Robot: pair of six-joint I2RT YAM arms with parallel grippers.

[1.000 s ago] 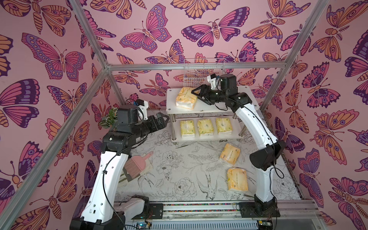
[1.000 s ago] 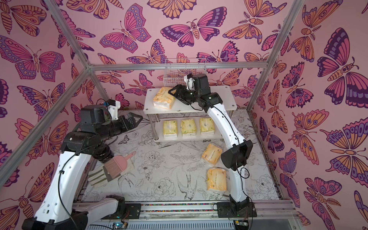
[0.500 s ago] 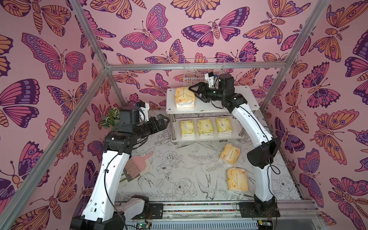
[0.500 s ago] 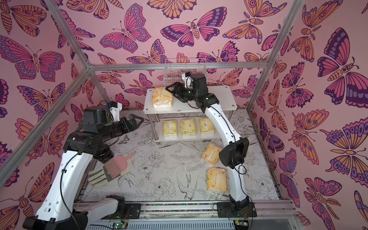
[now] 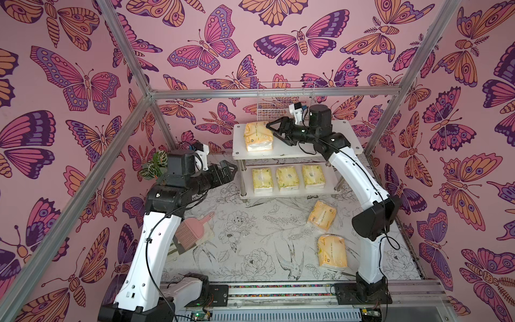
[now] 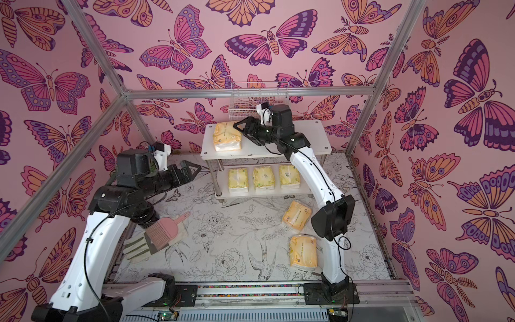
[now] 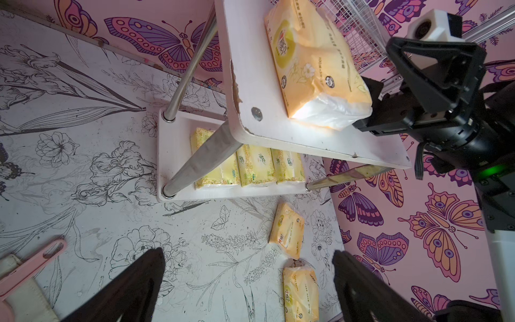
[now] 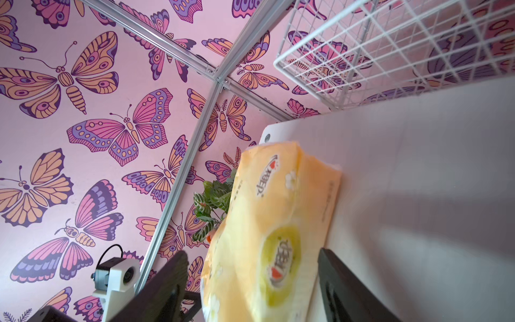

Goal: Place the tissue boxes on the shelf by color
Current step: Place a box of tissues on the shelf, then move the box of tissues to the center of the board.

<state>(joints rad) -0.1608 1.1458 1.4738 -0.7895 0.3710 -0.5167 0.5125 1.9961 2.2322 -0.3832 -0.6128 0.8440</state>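
The white two-tier shelf [image 5: 342, 136] stands at the back. One orange tissue pack [image 5: 257, 136] [image 8: 273, 212] lies on the left end of its top board. My right gripper [image 5: 274, 131] [image 8: 252, 252] is open around that pack's near end, with a gap showing at one finger. Three pale yellow packs [image 5: 262, 179] [image 5: 287, 178] [image 5: 312, 175] sit in a row on the lower board. Two more orange packs [image 5: 322, 216] [image 5: 332, 252] lie on the table at the right. My left gripper [image 5: 231, 170] [image 7: 248, 252] hangs open and empty, left of the shelf.
A white wire basket [image 5: 284, 100] hangs on the wall just behind the shelf top. A pink brush [image 5: 192, 231] lies on a cloth at the table's left. A small plant [image 5: 154, 167] stands in the back left corner. Metal frame posts [image 5: 161, 120] rise there.
My right gripper has shifted slightly at the orange pack on the top board and its jaws stand a little wider. The pack has turned straighter and shifted slightly left. The left arm has barely moved.
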